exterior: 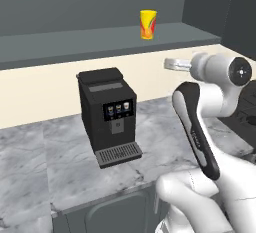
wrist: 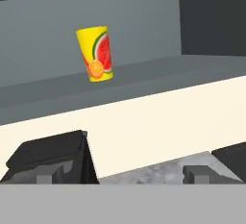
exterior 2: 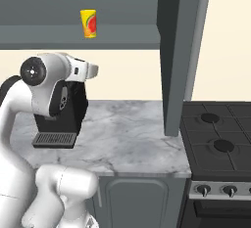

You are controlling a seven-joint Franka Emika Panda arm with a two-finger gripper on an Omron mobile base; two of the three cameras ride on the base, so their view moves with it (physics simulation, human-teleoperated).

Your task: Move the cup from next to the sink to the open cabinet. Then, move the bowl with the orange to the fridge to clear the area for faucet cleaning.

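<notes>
Gripper (wrist: pixel 123 177): your two finger tips rise wide apart at the bottom of the hand view, with nothing between them. The jaws are fully spread and hold nothing.
Arm: in both base views your hand sits above the counter (exterior: pixel 35 152), level with the cream wall strip, below the shelf and well apart from the cup.
Coffee machine (exterior: pixel 107 114): it stands on the marble counter, close under your hand. Judge it an obstacle only; keep the elbow off it if you swing away.
Open cabinet (exterior: pixel 100 39): its grey inner shelf runs above the cream wall strip, beyond the coffee machine.
Cup (wrist: pixel 95 53): it stands upright on that cabinet shelf, alone, touching nothing but the shelf. You can treat the first half of the task as done.
Cup handling: it looks light, thin-walled and smooth, so it would tip easily if brushed. Should you need to reset it, take it across the mid-body, jaws level, with light pressure.
Bowl and orange: your next target. Expect a glossy, rigid, wide bowl, too broad to span, so pinch the rim with one finger inside and one outside. Keep it level, for the loose orange will likely roll.
Fridge: the final stop, after a drive.
</notes>
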